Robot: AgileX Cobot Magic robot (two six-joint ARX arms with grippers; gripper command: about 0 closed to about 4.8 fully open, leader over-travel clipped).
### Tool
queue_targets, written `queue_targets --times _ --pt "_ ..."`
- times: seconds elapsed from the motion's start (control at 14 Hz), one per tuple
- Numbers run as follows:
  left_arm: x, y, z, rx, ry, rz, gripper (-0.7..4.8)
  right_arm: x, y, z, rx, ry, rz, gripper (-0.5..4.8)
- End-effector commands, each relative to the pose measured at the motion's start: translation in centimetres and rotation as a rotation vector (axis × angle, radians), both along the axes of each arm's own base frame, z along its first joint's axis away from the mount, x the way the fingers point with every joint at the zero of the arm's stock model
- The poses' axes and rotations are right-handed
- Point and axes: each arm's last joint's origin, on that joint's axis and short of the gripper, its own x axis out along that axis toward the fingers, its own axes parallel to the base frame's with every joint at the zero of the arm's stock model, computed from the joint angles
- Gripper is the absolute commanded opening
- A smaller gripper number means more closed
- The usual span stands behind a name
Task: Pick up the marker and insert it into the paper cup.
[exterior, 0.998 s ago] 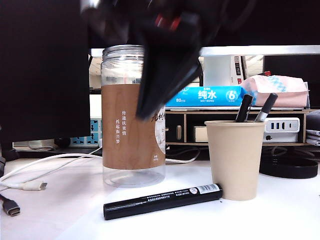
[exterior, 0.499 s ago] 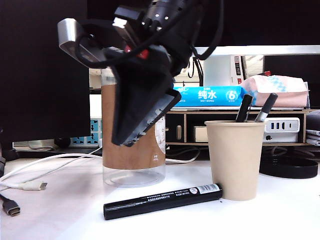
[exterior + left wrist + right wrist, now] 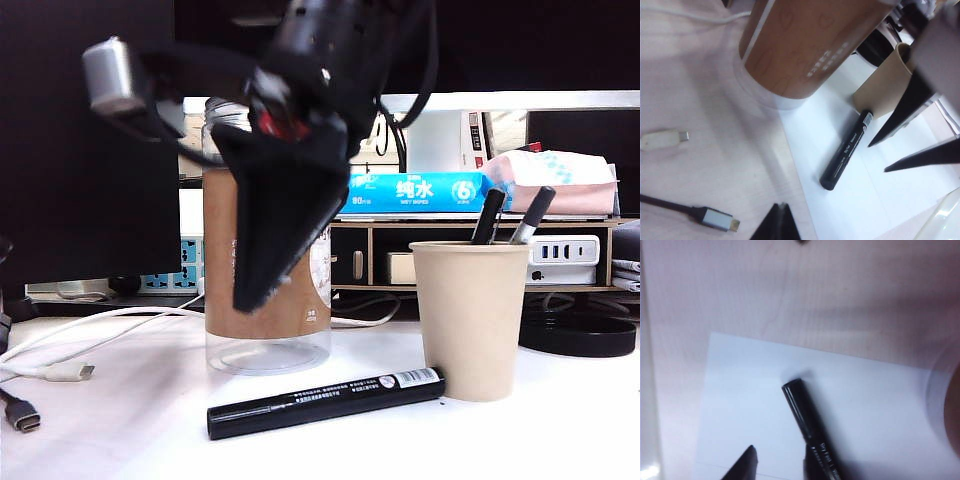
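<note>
Marker (image 3: pixel 325 402): lies flat on the white sheet (image 3: pixel 400 440) on the counter (image 3: pixel 120 400), labelled end touching or just short of the foot of the paper cup (image 3: pixel 471 318), plain end pointing away toward the cable side.
Long axis: roughly across the exterior view, tilted slightly up toward the cup.
Paper cup: upright, just beside the clear jar (image 3: pixel 266 240); two dark pens (image 3: pixel 510 215) already stand in it.
Right gripper (image 3: pixel 262 285): hangs above the marker's plain half, in front of the jar, fingers pointing down, nothing between them. Marker lies below and slightly toward the cup from the tips.
Right fingers: the left wrist view shows two dark tips (image 3: pixel 900 150) apart, so they read as spread; the exterior view is too blurred to confirm.
Left gripper (image 3: pixel 777 225): off to the side, well apart from the marker; only a dark wedge shows, closed.
Nearer arm: right.
Hard to make out: in the right wrist view the marker's (image 3: pixel 807 425) far end is cut off and only two fingertips show.
</note>
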Motion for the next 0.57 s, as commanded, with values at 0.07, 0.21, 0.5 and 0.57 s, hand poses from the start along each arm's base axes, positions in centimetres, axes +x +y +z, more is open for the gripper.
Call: queue_targets --times 0.07,0.21,0.5,0.57 --pt "0.1 0.0 0.2 0.0 -0.021 -0.003 -0.05 0.3 0.5 -0.3 0.01 -0.042 0.062 1.27" --pt "0.1 0.0 0.2 0.0 -0.022 -0.003 -0.05 0.5 0.9 -1.3 -0.005 -0.03 0.065 1.28" --pt "0.0 0.0 0.2 -0.001 -0.02 -0.006 -0.05 0.2 1.6 -2.5 -0.034 -0.011 0.082 1.62" --pt "0.0 0.0 0.2 -0.001 -0.02 -0.006 -0.05 0.1 1.6 -2.4 -0.038 -0.009 0.088 1.62"
